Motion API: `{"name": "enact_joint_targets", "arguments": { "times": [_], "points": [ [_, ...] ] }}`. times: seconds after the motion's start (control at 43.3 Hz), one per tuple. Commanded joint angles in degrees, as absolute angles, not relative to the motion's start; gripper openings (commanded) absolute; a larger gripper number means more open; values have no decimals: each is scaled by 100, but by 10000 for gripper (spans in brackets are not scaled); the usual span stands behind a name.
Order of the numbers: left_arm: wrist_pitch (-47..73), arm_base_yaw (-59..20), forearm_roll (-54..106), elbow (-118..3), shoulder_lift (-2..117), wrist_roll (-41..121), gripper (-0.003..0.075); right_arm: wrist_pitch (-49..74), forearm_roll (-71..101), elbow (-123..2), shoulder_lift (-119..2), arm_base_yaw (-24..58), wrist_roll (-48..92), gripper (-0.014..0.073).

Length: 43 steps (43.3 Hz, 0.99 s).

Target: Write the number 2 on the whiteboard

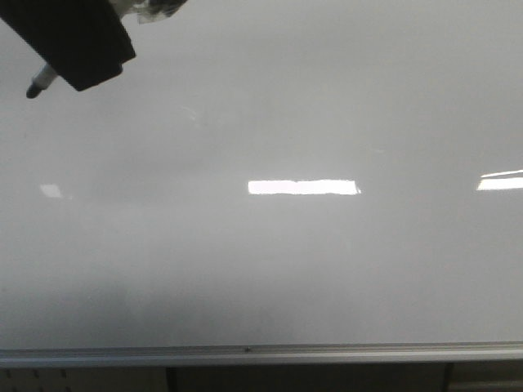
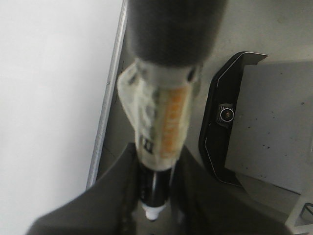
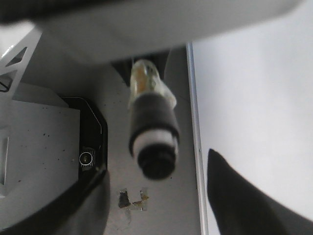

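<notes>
Whiteboard (image 1: 270, 269) fills the front view, silver rail along its base; no written 2 visible on it. Marker (image 1: 41, 82) at 10 o'clock, dark tip near the board; contact unclear. Left claw (image 1: 78, 41) clamped on the marker barrel. In the right wrist view, the right claw is open.

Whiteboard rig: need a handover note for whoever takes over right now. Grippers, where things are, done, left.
Grippers: the left gripper is shut on the marker. Both dark fingers of the right gripper are in view, set wide apart, so it is open.
Things: the marker tip is at the upper left of the whiteboard in the front view. Contact with the board cannot be told.
Done: marker in hand. No stroke shows on the board.
Left: write the whole number 2.
</notes>
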State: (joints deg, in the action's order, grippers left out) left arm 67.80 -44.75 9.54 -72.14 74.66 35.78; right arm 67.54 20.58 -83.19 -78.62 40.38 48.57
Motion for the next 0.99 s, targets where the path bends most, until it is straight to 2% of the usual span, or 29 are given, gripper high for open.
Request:
{"name": "enact_joint_targets", "arguments": {
  "times": [0.0,0.185,0.254,0.508,0.647,0.693,0.762,0.878,0.97],
  "points": [
    [6551,-4540,1091,-7386,7337,3590,-11,6512,2277,-8667,-7867,4141,4940,452],
    [6548,-4540,1091,-7386,7337,3590,-11,6513,2449,-8789,-7993,4234,4940,450],
    [6548,-4540,1091,-7386,7337,3590,-11,6520,2495,-8807,-7993,4234,4940,419],
    [6538,-4540,1091,-7386,7337,3590,-11,6504,2698,-8807,-7993,4234,4940,166],
    [6494,-4540,1091,-7386,7337,3590,14,6499,2703,-8807,-7993,4234,4940,87],
    [6481,-4540,1091,-7386,7337,3590,51,6499,2703,-8807,-7993,4234,4940,74],
    [6422,-4540,1091,-7386,7337,3590,155,6499,2692,-8807,-7993,4234,4940,66],
    [6389,-4540,1091,-7386,7337,3578,367,6499,2628,-8807,-7993,4234,4934,66],
    [6415,-4529,1091,-7386,7307,3526,450,6505,2491,-8807,-7975,4197,4819,66]
  ]
}}
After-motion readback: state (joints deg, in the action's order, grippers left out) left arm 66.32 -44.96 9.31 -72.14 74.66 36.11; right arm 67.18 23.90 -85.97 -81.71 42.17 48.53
